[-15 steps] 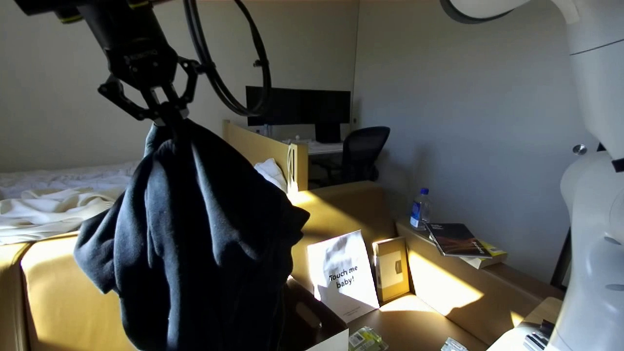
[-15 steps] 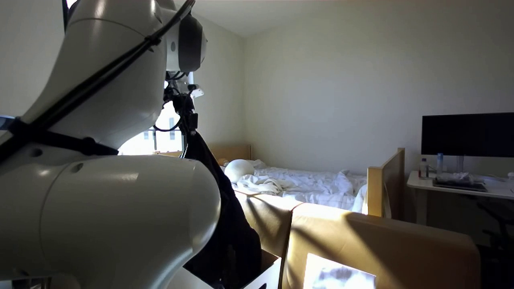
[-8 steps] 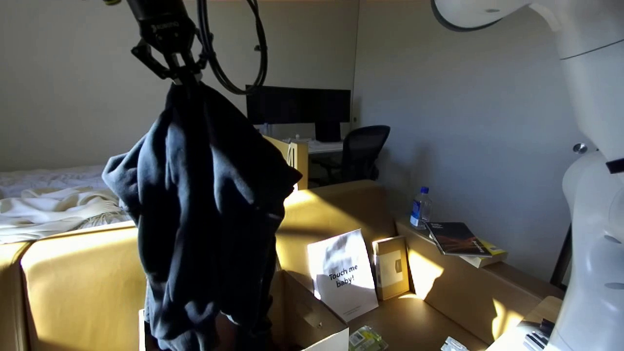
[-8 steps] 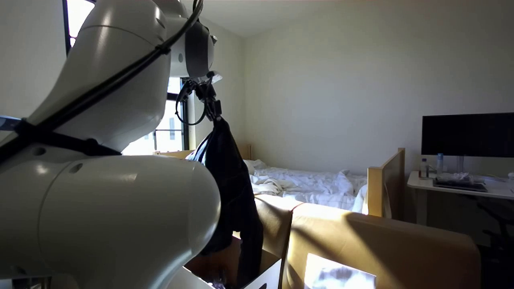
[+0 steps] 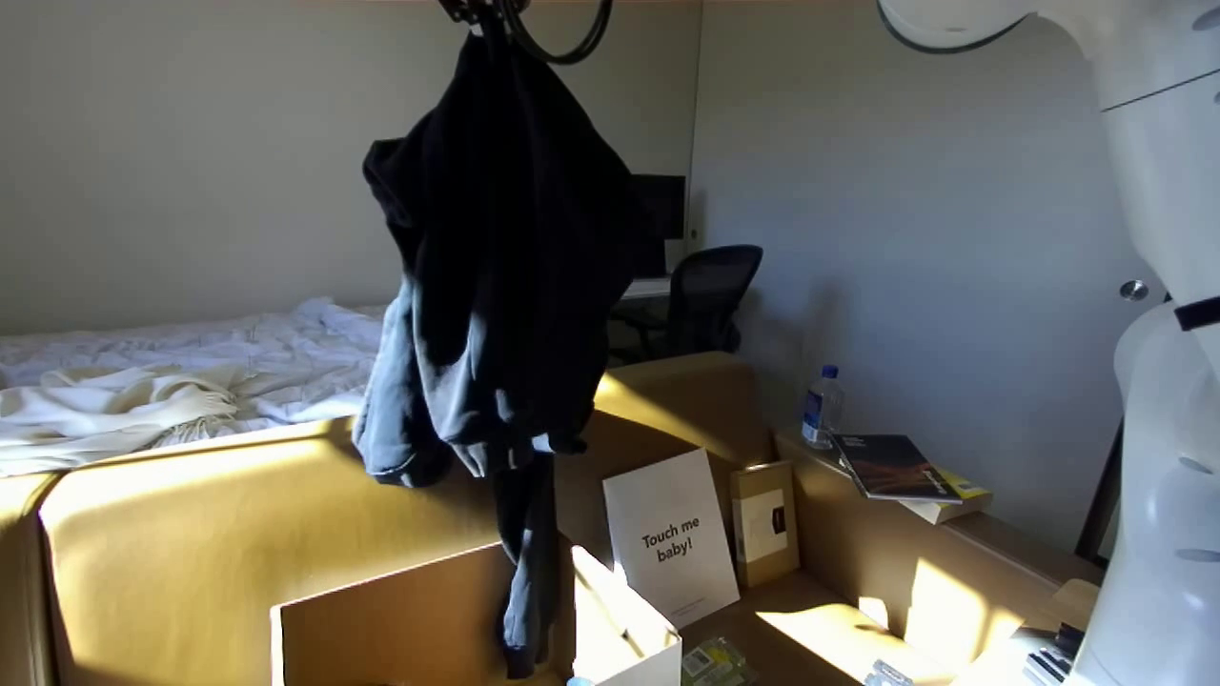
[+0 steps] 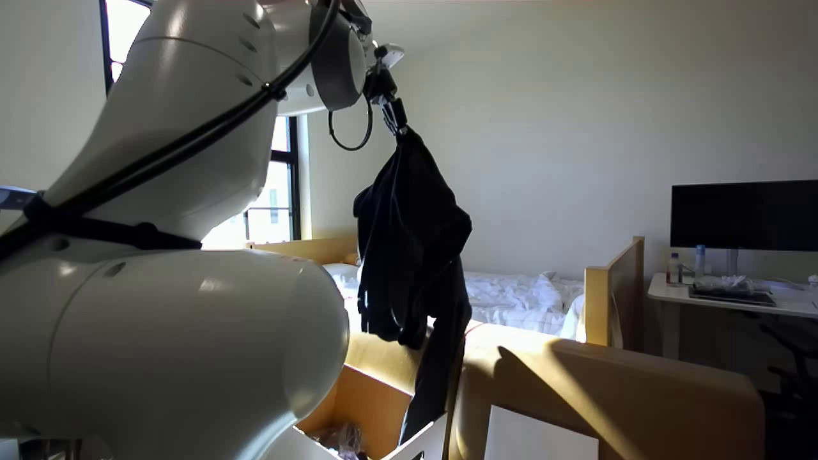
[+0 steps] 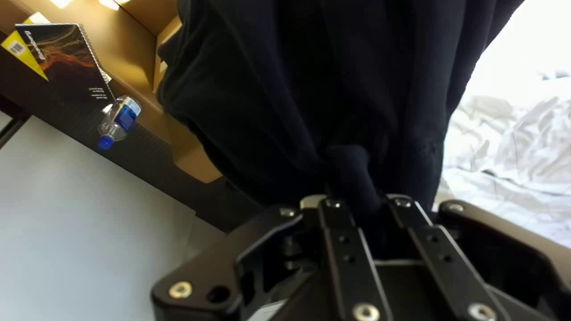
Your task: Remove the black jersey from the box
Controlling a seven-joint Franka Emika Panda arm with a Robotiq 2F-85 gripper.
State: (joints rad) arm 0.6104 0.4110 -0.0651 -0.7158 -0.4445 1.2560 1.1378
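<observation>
Black and limp, the jersey (image 7: 308,98) fills the middle of the wrist view, and the jaws are clamped right on it, a bunched fold pinched between them! Both exterior views have it hanging from that grip, body up above the box (image 5: 391,624), lower folds catching blue-grey light, and one long sleeve (image 5: 532,572) dangling to the open top, its end seeming to dip below the rim. Crinkled clear stuff (image 6: 348,439) lies in that box, too small to make out. Just beyond, a white card (image 5: 658,505) reading "Touch me baby!" stands tilted before the tan sofa (image 5: 191,534), a smaller carton (image 5: 765,524) just beside it. Farther along, a blue-capped bottle (image 5: 822,405) stands upright next to a dark book (image 5: 896,467). Behind the sofa, rumpled white sheets (image 5: 276,353) spread wide, and way back, a black chair (image 5: 715,295) stands near the monitor (image 6: 748,217).
</observation>
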